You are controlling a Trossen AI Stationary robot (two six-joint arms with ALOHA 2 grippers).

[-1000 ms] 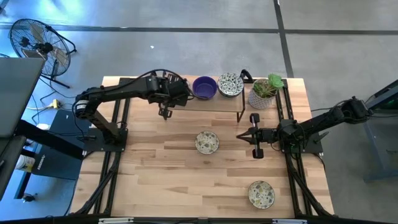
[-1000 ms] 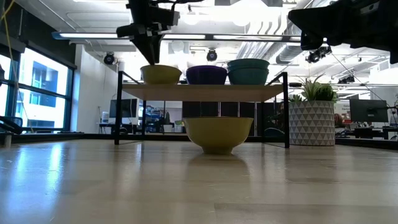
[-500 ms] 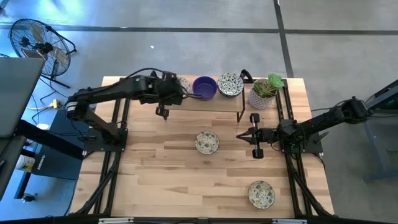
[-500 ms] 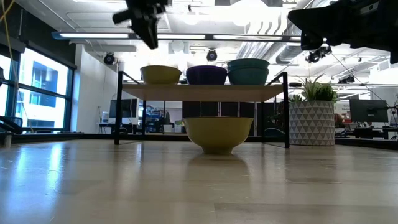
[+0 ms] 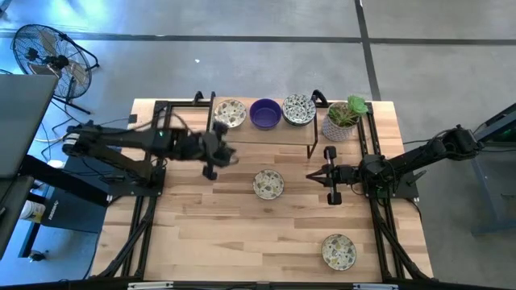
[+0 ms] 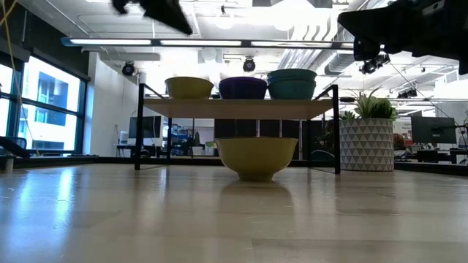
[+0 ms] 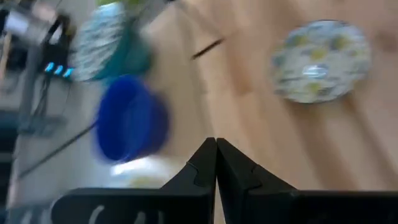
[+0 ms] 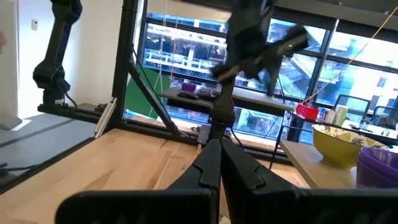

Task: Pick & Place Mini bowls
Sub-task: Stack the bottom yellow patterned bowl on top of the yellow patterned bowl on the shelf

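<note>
Left gripper [image 5: 211, 158], fingers pressed together and empty, hangs left of centre in the high view, with the nearest loose mini bowl [image 5: 268, 184] just down-right of it at centre, about as near as the shut right gripper [image 5: 326, 176].

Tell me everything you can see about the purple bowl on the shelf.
The purple bowl is small, round and shallow, of one solid glossy purple with no pattern; the material looks like glazed ceramic or plastic. It stands upright, mouth up, on the raised shelf at the far edge of the table. It is the middle one of three bowls in a row there, with a patterned cream bowl on one side and another patterned bowl on the other. It looks empty. No gripper touches it.
</note>
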